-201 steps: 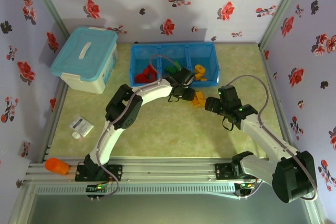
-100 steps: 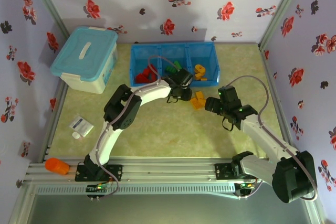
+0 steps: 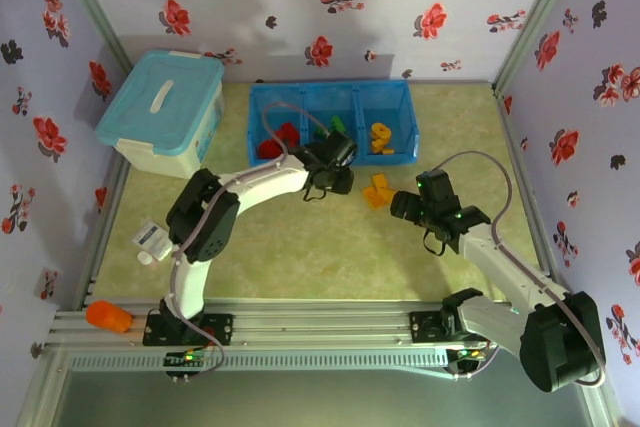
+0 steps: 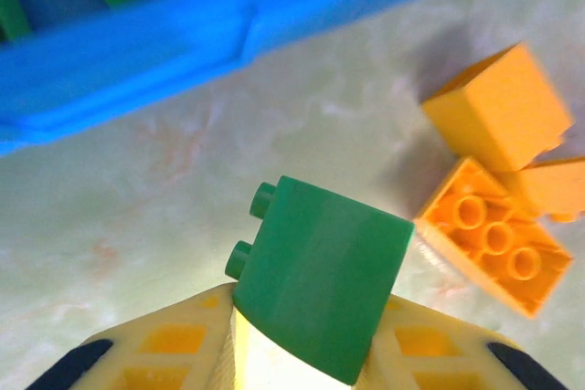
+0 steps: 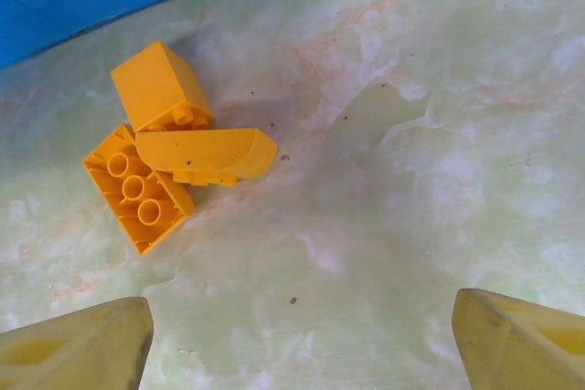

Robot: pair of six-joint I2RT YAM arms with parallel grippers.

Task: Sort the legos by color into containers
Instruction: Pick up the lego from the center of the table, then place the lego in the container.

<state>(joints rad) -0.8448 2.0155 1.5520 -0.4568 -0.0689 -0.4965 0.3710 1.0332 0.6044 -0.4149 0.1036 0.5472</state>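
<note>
Left jaws, newly clamped, now grip a green brick (image 4: 320,285) bound for the tray (image 4: 137,52); right jaws stand wide, empty.

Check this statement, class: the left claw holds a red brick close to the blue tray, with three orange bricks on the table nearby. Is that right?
Not quite: the brick in the left claw is green, not red, as the left wrist view shows. It is close to the blue tray, with three orange bricks on the table nearby.
</note>
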